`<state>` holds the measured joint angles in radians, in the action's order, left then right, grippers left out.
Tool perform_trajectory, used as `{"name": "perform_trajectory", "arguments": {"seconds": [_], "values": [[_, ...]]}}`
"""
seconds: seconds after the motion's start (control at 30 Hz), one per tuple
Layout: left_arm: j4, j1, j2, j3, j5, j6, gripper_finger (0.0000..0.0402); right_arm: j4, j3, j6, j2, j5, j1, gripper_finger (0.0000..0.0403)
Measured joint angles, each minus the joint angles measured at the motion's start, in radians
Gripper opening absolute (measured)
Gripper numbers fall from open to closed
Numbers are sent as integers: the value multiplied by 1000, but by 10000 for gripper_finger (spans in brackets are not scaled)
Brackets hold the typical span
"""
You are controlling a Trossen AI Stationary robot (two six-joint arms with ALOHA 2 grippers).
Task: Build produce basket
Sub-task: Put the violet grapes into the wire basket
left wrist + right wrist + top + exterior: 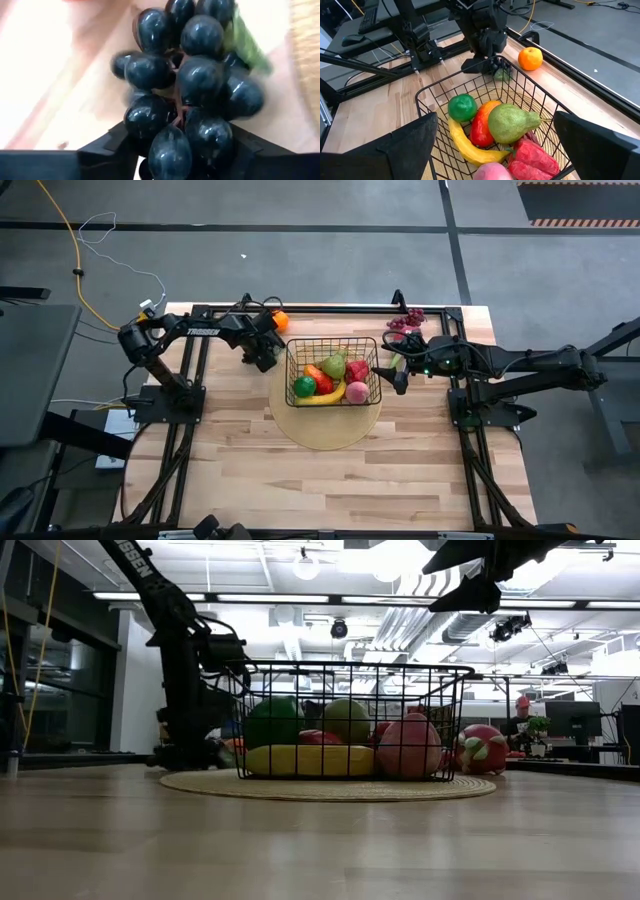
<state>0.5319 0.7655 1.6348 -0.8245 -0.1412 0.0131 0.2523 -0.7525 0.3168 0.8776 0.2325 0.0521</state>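
The black wire basket (331, 370) stands on a round pale disc (325, 430). It holds a banana (322, 396), a green ball (304, 386), a mango (318, 377), a pear (334, 364), a peach (356, 391) and a red fruit (357, 369). My left gripper (264, 358) is just outside the basket's left side, closing on a bunch of dark purple grapes (190, 80). My right gripper (399, 370) is open and empty just right of the basket, and its fingers (405, 150) frame the basket's contents. My left gripper is closing to pinch the grape bunch between its two fingers (107, 147), on the grapes at the end of the bunch nearest the wrist (167, 145). The rest of the bunch, with a green leaf (245, 42), sticks out past the fingertips. I cannot tell whether it is clear of the table.
An orange (280, 320) lies on the table at the far edge, behind my left gripper. Red grapes (405, 320) lie at the far right. In the low view a pink and green fruit (482, 748) shows just right of the basket. The table's near half is bare wood.
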Motion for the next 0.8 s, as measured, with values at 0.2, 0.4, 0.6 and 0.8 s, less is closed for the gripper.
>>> {"name": "perform_trajectory", "arguments": {"seconds": [0.2, 0.4, 0.6, 0.8], "values": [[10, 1, -129, 1, -59, -2, 151, 0, 0, 0, 0, 0, 0, 387], [19, -1, -367, 0, -59, -37, 144, 0, 0, 0, 0, 0, 0, 387], [-61, -60, -647, 0, 4, -171, 143, -1, 0, 0, 0, 0, 0, 387], [-246, -236, -809, -1, 11, -276, 143, -2, 0, -1, 0, 0, 0, 387]]}}
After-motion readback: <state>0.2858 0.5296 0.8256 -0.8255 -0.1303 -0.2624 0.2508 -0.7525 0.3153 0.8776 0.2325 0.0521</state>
